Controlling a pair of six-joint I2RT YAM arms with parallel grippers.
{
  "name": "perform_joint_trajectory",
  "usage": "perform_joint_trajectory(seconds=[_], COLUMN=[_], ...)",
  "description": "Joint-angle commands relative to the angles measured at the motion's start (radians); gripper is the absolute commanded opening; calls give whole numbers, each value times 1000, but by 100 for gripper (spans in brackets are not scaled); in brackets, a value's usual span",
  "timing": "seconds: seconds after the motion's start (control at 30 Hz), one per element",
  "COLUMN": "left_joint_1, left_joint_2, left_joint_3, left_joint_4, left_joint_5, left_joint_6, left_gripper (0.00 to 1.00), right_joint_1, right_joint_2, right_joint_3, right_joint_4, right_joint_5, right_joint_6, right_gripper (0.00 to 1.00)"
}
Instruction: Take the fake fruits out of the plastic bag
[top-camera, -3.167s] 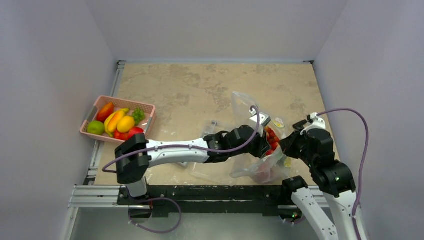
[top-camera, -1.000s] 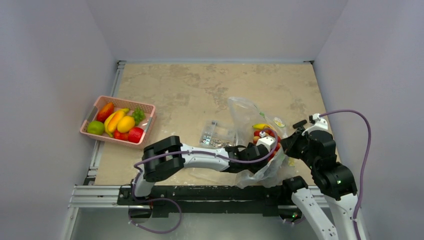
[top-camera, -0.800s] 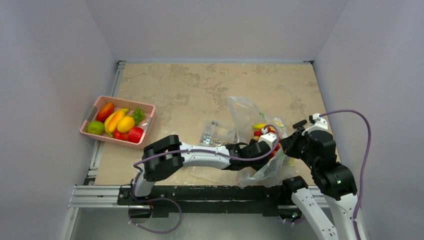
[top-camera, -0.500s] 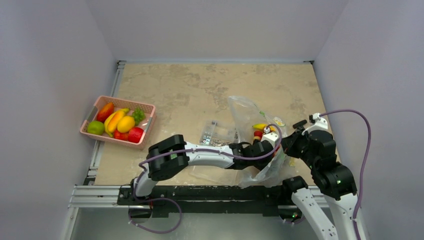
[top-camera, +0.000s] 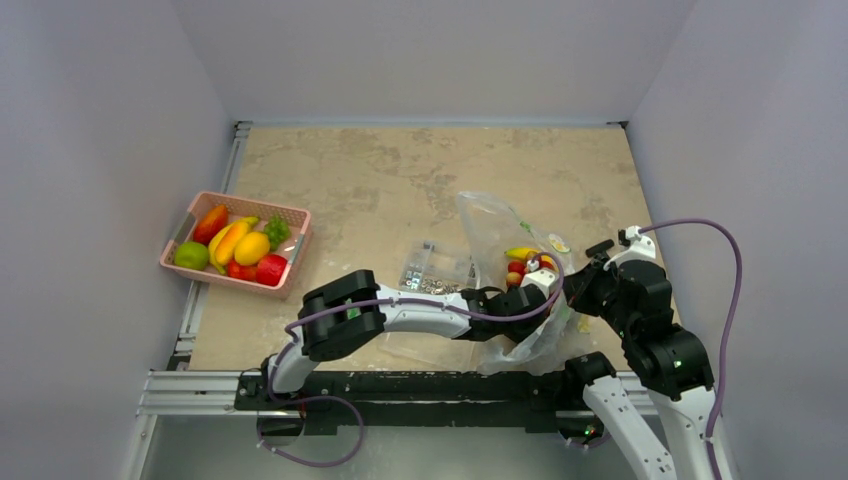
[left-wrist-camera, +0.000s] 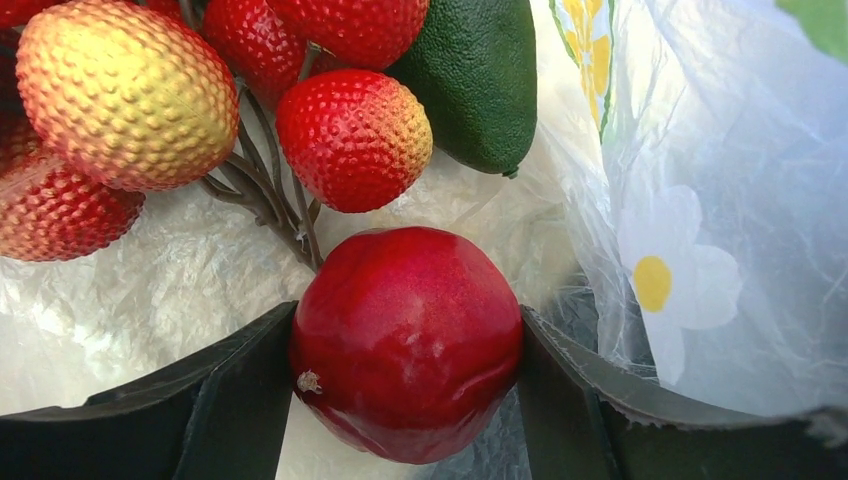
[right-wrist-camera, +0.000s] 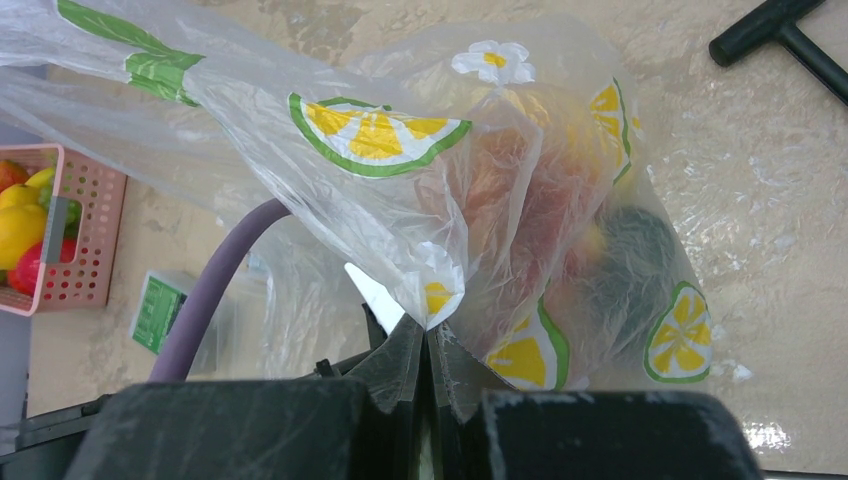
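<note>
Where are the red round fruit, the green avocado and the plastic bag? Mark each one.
red round fruit (left-wrist-camera: 405, 340), left wrist view, middle of its glossy skin.
green avocado (left-wrist-camera: 475, 75), left wrist view, its dark body.
plastic bag (right-wrist-camera: 380, 130), right wrist view, on a lemon-slice print.

No text can be read anywhere. The box (top-camera: 425, 268) left of the bag (right-wrist-camera: 380, 130) has a green label (right-wrist-camera: 155, 312), but its print is too small to make out. The bag's prints are pictures only: lemon slices and white daisies.
</note>
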Motion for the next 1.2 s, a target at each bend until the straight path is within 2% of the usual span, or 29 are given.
perform_joint_trajectory(seconds=[0.0, 0.27, 0.57, 0.8, 1.0, 1.1, 1.17], left_joint_1=[3, 13, 34, 40, 40, 41, 41], left_joint_2=[-33, -175, -300, -505, -732, -846, -927], left_joint_3=[19, -57, -86, -212, -346, -413, -455], left_joint_4=[4, 46, 10, -17, -1, 5, -14], left_joint_5=[10, 18, -45, -149, -182, -194, -255], left_joint_6=[30, 55, 138, 239, 382, 413, 413], left_gripper=[42, 15, 0, 0, 0, 0, 0], right_joint_1=[-2, -2, -3, -2, -3, -2, -2], right_joint_2=[-1, -10, -16, -34, -24, -24, -24], right_joint_3=[-6, -11, -1, 5, 3, -1, -5], right_joint_4=[35, 39, 23, 18, 17, 23, 27], right_joint_5=[-9, -10, 11, 82, 84, 77, 73], right_joint_6=[-16, -14, -7, 33, 33, 32, 32], right_gripper=[0, 0, 0, 0, 0, 0, 0])
